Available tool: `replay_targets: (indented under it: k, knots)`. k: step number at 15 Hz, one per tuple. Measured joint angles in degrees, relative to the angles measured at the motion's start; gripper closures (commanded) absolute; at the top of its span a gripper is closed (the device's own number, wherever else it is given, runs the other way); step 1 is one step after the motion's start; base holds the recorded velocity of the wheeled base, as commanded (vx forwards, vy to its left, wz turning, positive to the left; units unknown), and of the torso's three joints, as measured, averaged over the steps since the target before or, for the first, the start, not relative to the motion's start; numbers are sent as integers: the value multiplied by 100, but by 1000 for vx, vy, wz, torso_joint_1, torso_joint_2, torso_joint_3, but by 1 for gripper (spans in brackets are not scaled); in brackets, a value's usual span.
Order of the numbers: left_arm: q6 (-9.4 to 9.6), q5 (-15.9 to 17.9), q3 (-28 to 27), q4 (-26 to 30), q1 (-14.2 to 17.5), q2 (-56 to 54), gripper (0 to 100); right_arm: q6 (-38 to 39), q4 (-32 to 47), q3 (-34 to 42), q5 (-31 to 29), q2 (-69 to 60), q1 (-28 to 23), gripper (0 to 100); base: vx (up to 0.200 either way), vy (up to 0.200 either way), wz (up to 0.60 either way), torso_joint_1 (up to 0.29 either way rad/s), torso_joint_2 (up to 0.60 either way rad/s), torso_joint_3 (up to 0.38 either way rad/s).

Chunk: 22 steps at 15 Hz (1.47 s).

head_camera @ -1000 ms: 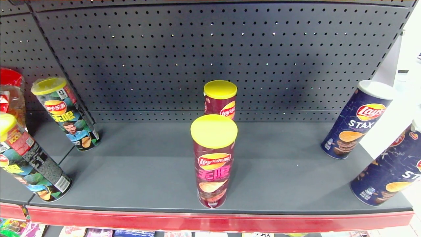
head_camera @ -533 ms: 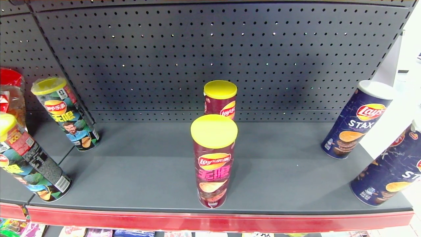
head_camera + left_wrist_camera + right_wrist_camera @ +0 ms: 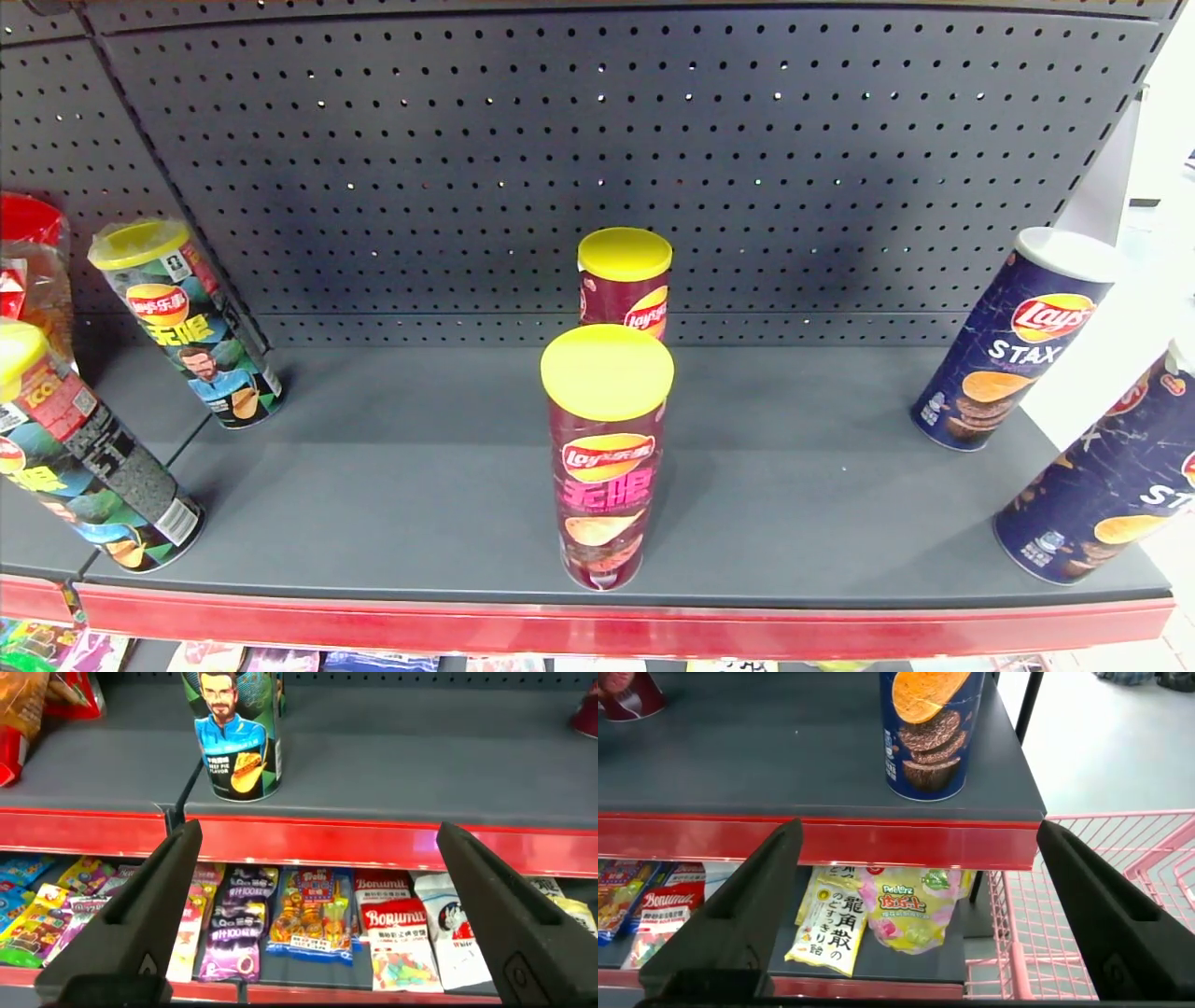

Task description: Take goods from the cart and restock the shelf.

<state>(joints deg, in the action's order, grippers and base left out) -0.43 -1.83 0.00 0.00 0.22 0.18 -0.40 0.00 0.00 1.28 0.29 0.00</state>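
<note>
Spread wide, empty: left gripper [image 3: 318, 831], right gripper [image 3: 920, 826], just before red shelf edge [image 3: 616, 630]; presumably freed for pink cart [image 3: 1120, 905] beside it.

Shop aisle, grey shelf [image 3: 373, 485] mid-frame, red rail [image 3: 616, 630] along bottom edge, pegboard [image 3: 560, 140] across top, chip cans [image 3: 607, 467] faced out, candy bags [image 3: 308, 922] one tier below, pink wire cart [image 3: 1120, 816].

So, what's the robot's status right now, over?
Left gripper and right gripper open, empty, facing the shelf edge. Pink cart beside the right one. Front maroon can upright mid-shelf, open space either side.
</note>
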Motion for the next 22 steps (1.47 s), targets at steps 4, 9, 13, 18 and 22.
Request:
replay_targets:
  k: [4,9,13,18,22]
  knots:
    - [0,0,0,2,2,-11,0,22,0,0,-11,-2,0,0,0,0,0,0,0,0]
    - [0,0,0,5,2,-13,0,24,0,0,-39,-5,0,0,0,0,0,0,0,0]
    - [0,0,0,10,0,-13,0,40,0,0,-41,-5,0,0,0,0,0,0,0,0]
    - [0,0,0,7,2,-16,0,40,0,0,-44,-7,0,0,0,0,0,0,0,0]
    - [0,0,0,7,2,-16,0,40,0,0,-44,-9,0,0,0,0,0,0,0,0]
